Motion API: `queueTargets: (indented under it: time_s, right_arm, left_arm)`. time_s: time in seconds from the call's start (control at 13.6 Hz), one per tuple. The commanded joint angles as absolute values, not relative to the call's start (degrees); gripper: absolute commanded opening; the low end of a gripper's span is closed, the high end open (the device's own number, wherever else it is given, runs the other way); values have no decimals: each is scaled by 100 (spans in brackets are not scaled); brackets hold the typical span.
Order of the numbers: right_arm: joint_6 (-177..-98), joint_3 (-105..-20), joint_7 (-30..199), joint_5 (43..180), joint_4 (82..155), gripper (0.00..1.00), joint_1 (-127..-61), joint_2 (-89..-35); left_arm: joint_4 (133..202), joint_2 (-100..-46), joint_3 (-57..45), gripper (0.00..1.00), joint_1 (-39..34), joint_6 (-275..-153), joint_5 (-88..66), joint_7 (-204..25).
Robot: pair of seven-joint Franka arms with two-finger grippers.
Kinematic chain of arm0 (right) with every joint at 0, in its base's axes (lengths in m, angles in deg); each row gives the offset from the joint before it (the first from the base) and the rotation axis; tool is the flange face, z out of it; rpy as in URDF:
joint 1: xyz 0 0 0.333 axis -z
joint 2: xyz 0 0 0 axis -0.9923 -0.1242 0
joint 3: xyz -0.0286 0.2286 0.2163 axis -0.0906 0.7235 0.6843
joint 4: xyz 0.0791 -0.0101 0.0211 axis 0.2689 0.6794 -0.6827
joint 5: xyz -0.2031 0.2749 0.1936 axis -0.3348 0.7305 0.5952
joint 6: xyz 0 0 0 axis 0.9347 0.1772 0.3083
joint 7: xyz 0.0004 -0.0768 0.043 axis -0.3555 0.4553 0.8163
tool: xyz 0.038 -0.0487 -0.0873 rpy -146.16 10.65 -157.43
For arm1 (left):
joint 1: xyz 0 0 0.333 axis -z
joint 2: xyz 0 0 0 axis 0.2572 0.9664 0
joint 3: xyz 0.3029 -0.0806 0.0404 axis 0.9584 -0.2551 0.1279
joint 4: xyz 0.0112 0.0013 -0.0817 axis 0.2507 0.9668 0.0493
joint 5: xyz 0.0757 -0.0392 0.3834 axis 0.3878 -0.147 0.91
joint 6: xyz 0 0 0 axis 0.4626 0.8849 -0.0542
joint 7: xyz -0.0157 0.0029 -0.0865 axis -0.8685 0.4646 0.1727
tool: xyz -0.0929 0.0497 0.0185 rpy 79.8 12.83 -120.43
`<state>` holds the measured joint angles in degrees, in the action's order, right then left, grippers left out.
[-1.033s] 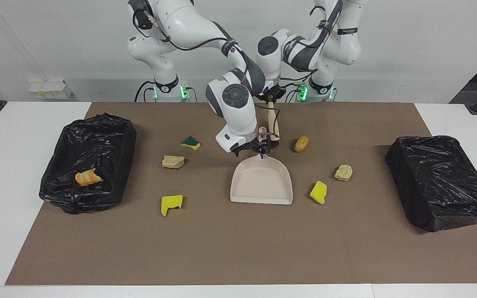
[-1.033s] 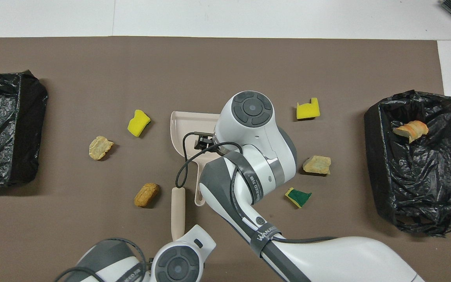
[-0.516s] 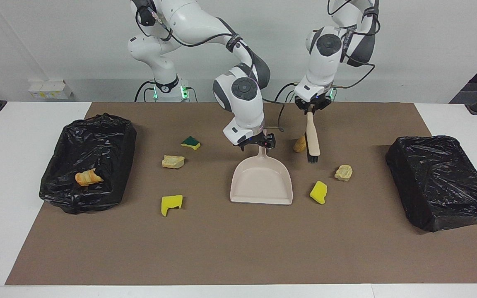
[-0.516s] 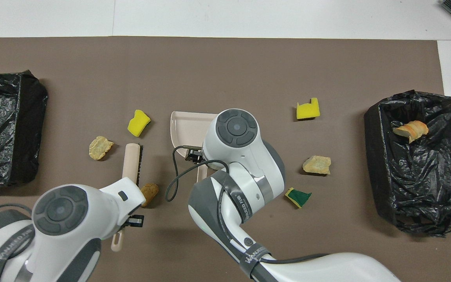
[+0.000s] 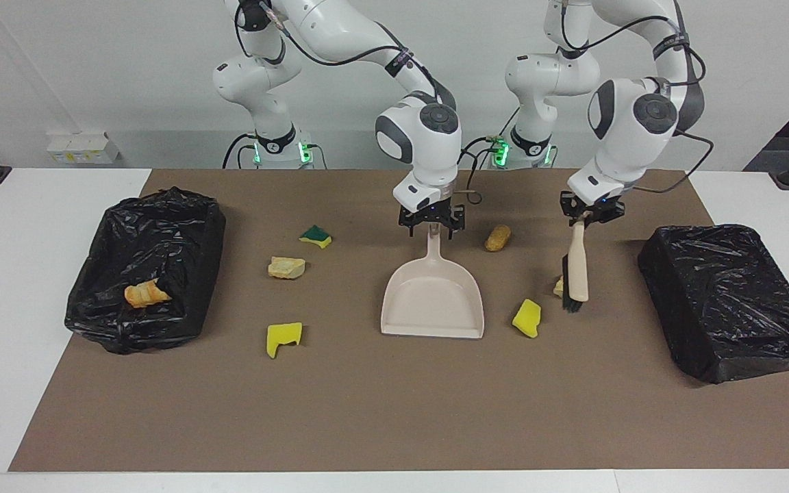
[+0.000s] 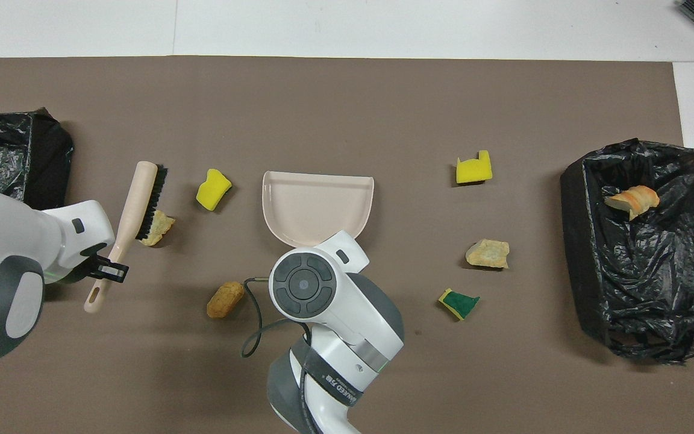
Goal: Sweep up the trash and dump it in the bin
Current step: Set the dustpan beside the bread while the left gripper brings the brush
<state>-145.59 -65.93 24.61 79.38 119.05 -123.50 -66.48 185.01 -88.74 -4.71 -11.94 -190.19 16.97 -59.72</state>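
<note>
My left gripper [image 5: 585, 216] is shut on the beige hand brush [image 5: 578, 263]. The bristles are in the air above a beige lump [image 6: 160, 224] at the left arm's end, beside a yellow sponge chunk [image 5: 527, 318]. My right gripper [image 5: 431, 229] is closing on the handle of the beige dustpan [image 5: 433, 301], which lies flat mid-mat. In the overhead view that arm's wrist hides this gripper. An orange-brown lump [image 5: 497, 237] lies beside the handle. A green-and-yellow sponge [image 5: 316, 236], a beige lump [image 5: 286, 267] and a yellow chunk [image 5: 283, 337] lie toward the right arm's end.
A black-bagged bin [image 5: 161, 226] at the right arm's end holds an orange bread-like piece [image 5: 146, 294]. A second black-bagged bin [image 5: 730, 301] stands at the left arm's end, close to the brush. A brown mat [image 5: 394, 411] covers the table.
The left arm has carried the brush from beside the dustpan handle toward its own end and holds the bristles in the air above the beige lump. The right arm has come down; the dustpan has not moved.
</note>
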Motion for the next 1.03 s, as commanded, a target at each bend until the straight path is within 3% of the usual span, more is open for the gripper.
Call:
queueTargets:
  time_s: [0.0, 0.15, 0.22, 0.66, 0.96]
  right_arm:
    - [-14676, -6566, 2412, 7782, 12225, 64, -12355, -6457]
    - [-14650, -6566, 2447, 7773, 12209, 12, -12400, -6492]
    - [-14588, -6566, 2464, 7773, 12139, 0, -12400, -6510]
    - [-13797, -6575, 4191, 7729, 11769, 0, -11883, -6159]
    - [-13376, -6575, 6203, 7782, 11760, 0, -11372, -5947]
  left_arm:
    - [17672, -8066, -566, 0, -1288, -19113, 2249, -5887]
    - [16742, -7311, -575, 0, -1253, -19262, 2392, -5250]
    - [16485, -7072, -575, 0, -1209, -19376, 2383, -4854]
    - [16219, -6710, -619, 0, -1069, -19982, 2505, -2862]
    - [16516, -6700, -610, 0, -972, -20221, 2769, -1616]
